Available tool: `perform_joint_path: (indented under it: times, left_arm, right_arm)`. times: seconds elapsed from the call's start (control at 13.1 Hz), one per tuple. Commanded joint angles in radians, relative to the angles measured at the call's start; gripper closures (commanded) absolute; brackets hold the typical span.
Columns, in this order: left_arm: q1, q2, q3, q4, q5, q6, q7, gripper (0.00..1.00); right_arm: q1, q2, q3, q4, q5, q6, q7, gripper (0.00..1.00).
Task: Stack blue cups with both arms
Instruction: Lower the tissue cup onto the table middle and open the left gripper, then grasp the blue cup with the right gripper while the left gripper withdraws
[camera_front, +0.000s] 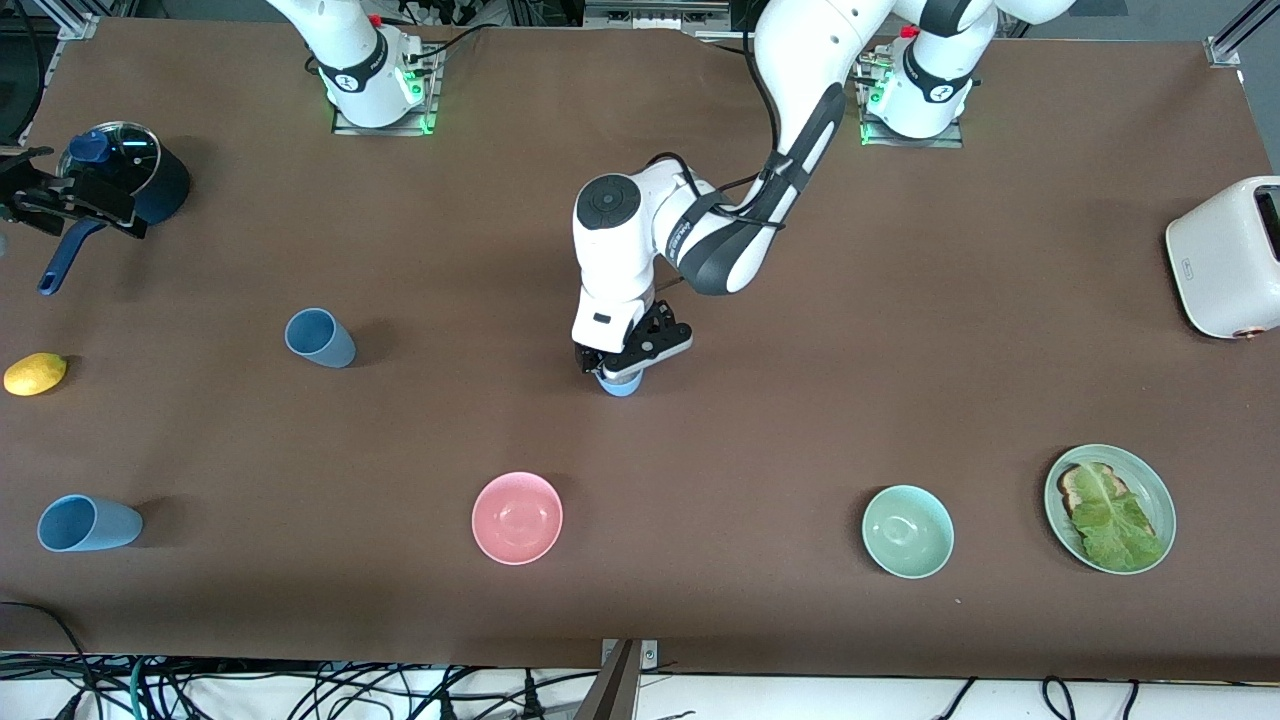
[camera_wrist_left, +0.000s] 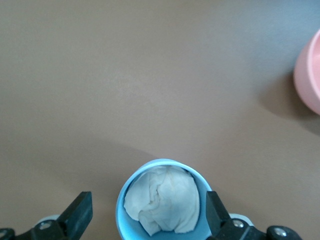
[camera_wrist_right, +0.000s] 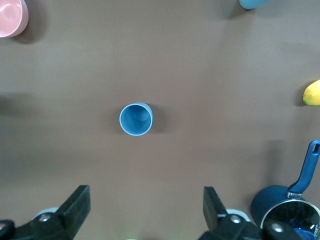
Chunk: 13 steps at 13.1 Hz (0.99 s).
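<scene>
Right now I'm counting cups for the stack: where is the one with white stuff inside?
The blue cup with white filling stands mid-table under the left gripper, whose open fingers straddle it, farther from the front camera than the pink bowl.

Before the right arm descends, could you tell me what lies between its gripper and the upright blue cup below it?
Nothing: the right wrist view shows bare table between the open right gripper and the blue cup.
</scene>
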Motion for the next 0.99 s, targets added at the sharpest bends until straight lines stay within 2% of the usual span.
perform_joint_path:
  times: [0.0, 0.15, 0.3, 0.53, 0.76, 0.91]
  left_arm:
    - [0.002, -0.049, 0.001, -0.020, 0.022, -0.039, 0.087, 0.00]
    - [0.010, -0.064, 0.001, -0.022, 0.022, -0.057, 0.113, 0.00]
    - [0.045, -0.111, -0.002, -0.022, 0.018, -0.129, 0.198, 0.00]
    - [0.132, -0.223, 0.001, -0.016, -0.076, -0.287, 0.439, 0.00]
    - [0.196, -0.325, 0.000, -0.017, -0.057, -0.425, 0.510, 0.00]
    - [0.234, -0.381, 0.000, -0.016, -0.007, -0.460, 0.541, 0.00]
  right_arm:
    - [0.000, 0.024, 0.000, 0.018, 0.001, -0.031, -0.004, 0.00]
    - [-0.004, 0.068, 0.000, 0.015, -0.001, -0.105, 0.002, 0.00]
    - [-0.007, 0.091, -0.006, -0.052, -0.002, -0.089, -0.004, 0.00]
    - [-0.005, 0.082, -0.014, -0.205, -0.002, 0.133, -0.004, 0.00]
    - [-0.005, 0.082, -0.006, -0.336, -0.001, 0.339, -0.003, 0.00]
    - [-0.004, 0.087, 0.005, -0.432, -0.001, 0.485, -0.003, 0.00]
